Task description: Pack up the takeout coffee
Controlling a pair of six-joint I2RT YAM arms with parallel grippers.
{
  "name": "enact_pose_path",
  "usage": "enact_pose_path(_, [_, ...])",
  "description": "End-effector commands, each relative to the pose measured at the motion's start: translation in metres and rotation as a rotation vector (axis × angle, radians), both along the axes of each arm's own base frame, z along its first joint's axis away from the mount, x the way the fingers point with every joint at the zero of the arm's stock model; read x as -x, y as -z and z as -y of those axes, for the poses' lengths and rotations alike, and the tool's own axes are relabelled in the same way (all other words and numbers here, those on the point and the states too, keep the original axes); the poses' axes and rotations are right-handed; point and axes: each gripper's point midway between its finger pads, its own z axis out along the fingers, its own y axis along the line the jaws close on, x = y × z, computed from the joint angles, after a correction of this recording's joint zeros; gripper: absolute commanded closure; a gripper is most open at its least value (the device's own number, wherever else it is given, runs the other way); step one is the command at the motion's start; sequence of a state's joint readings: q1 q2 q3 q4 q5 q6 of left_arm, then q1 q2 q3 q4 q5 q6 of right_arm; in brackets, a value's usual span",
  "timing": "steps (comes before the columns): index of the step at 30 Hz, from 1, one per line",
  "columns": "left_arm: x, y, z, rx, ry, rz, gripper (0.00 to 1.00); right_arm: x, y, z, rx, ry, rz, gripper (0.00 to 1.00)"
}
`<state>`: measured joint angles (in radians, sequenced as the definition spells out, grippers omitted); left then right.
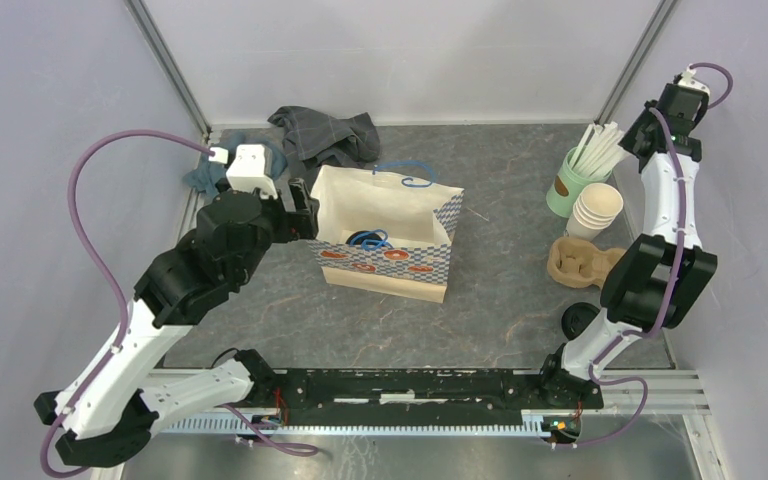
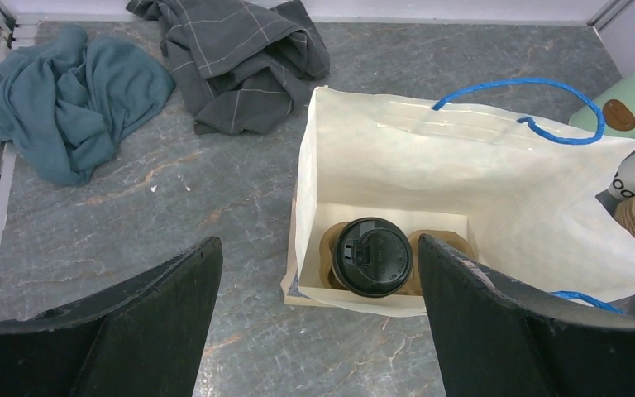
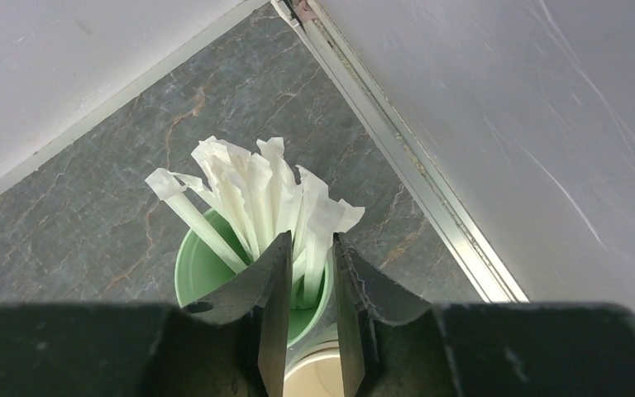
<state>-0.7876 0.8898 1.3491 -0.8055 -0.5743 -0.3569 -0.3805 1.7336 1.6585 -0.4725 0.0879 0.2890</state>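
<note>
The takeout coffee (image 2: 372,256), a cup with a round black lid, stands in a brown carrier inside the open white paper bag (image 2: 463,174) with blue handles. In the top view the bag (image 1: 390,215) stands mid-table and I cannot make out the cup inside it. My left gripper (image 2: 318,244) is wide open and empty above the bag's near left edge; it is at the bag's left side in the top view (image 1: 302,212). My right gripper (image 3: 312,240) hangs over the mint-green cup of white straws (image 3: 207,265), its jaws a narrow gap apart, holding nothing that I can see.
A stack of lidless cream cups (image 1: 596,210) and a brown carrier (image 1: 580,262) sit by the green straw cup (image 1: 568,185) at the right. A round black object (image 1: 580,320) lies near the right arm. A grey cloth (image 2: 231,58) and a teal cloth (image 2: 74,99) lie at the back left.
</note>
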Motion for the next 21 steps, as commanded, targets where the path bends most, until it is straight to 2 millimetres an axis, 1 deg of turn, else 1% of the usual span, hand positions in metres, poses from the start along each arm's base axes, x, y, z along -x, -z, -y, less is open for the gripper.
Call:
enact_pose_path(1, [-0.004, -0.016, 0.0, -0.021, 0.006, 0.052, 0.06, -0.007, -0.004, 0.007, 0.016, 0.012, 0.021, 0.7])
enact_pose_path(4, [-0.006, -0.016, 0.001, -0.024, 0.005, 0.05, 0.06, -0.008, 0.0, 0.008, 0.014, 0.015, 0.013, 0.7])
enact_pose_path(6, [-0.007, -0.015, 0.001, -0.026, 0.002, 0.05, 0.06, -0.007, 0.001, 0.009, 0.018, 0.022, 0.008, 0.67])
enact_pose_path(10, [-0.008, -0.014, 0.002, -0.028, 0.002, 0.047, 0.06, -0.009, 0.006, 0.008, 0.009, 0.018, 0.004, 0.67])
enact_pose_path(15, [-0.009, -0.014, 0.002, -0.033, -0.002, 0.047, 0.06, -0.014, 0.013, 0.008, -0.006, 0.01, 0.002, 0.71])
enact_pose_path(21, [-0.009, -0.013, 0.002, -0.036, -0.005, 0.045, 0.06, -0.015, 0.02, 0.008, -0.011, 0.014, -0.006, 0.72])
